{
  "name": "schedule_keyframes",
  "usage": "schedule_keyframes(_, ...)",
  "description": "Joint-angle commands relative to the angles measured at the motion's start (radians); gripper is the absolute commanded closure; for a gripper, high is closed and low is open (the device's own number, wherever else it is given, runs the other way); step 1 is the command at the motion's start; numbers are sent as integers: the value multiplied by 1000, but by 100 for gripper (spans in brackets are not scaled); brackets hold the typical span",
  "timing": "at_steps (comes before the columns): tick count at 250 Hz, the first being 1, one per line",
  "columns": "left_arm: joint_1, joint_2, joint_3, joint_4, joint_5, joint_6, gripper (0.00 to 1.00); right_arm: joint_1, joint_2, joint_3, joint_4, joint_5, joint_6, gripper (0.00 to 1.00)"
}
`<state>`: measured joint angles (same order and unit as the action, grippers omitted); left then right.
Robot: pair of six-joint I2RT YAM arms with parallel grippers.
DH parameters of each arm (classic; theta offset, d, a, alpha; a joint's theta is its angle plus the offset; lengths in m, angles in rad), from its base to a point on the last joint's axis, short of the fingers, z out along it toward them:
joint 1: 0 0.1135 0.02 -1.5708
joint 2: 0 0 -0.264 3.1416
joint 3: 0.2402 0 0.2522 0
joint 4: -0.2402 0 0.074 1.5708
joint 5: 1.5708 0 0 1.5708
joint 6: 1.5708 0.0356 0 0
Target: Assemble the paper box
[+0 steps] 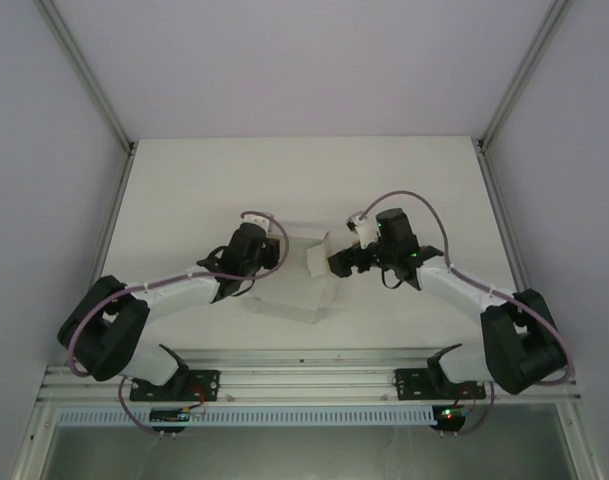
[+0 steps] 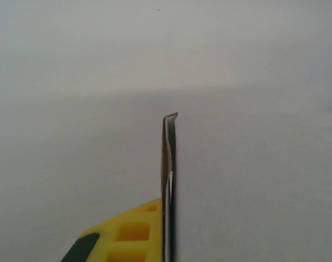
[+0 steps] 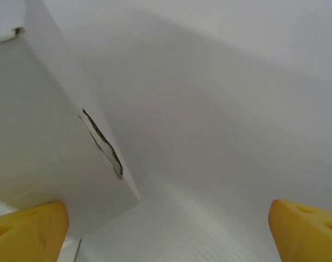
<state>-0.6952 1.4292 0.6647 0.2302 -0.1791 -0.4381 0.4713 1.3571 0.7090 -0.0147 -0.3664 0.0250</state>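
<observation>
The paper box (image 1: 296,292) is a white card sheet lying partly flat at mid-table between my two arms, with one folded panel (image 1: 319,258) standing up on its right side. My left gripper (image 1: 274,240) is at the sheet's left edge. In the left wrist view its jaws are pressed together (image 2: 170,117), with a thin white sliver of the card pinched between the pads. My right gripper (image 1: 336,265) is open beside the raised panel. In the right wrist view that panel (image 3: 46,136) hangs by the left yellow finger (image 3: 29,229), and a dark slit (image 3: 103,144) runs along its edge.
The white table (image 1: 184,200) extends behind and to both sides of the sheet. Aluminium frame posts (image 1: 114,230) run along the left and right edges. The arm bases sit on a rail (image 1: 304,385) at the near edge.
</observation>
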Motion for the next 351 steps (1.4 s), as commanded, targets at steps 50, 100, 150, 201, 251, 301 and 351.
schedule_keyframes(50,-5,8,34,38,59,4,100,96,98,73,73,201,-12,7)
schedule_keyframes(100,-4,20,44,-5,-2,-5,100,99,80,64,-9,208,1,9)
schedule_keyframes(150,5,50,61,-27,-11,-8,100,103,33,64,-108,162,-51,22)
schedule_keyframes(201,6,65,66,-39,-19,-14,100,105,-49,56,-150,170,-59,25)
schedule_keyframes(251,5,64,61,-20,27,-10,100,111,-39,68,-107,156,-54,32)
schedule_keyframes(301,5,57,59,-11,61,-11,100,136,52,137,-74,220,-55,43)
schedule_keyframes(351,5,60,64,-26,58,-21,100,203,142,185,-40,409,-28,59)
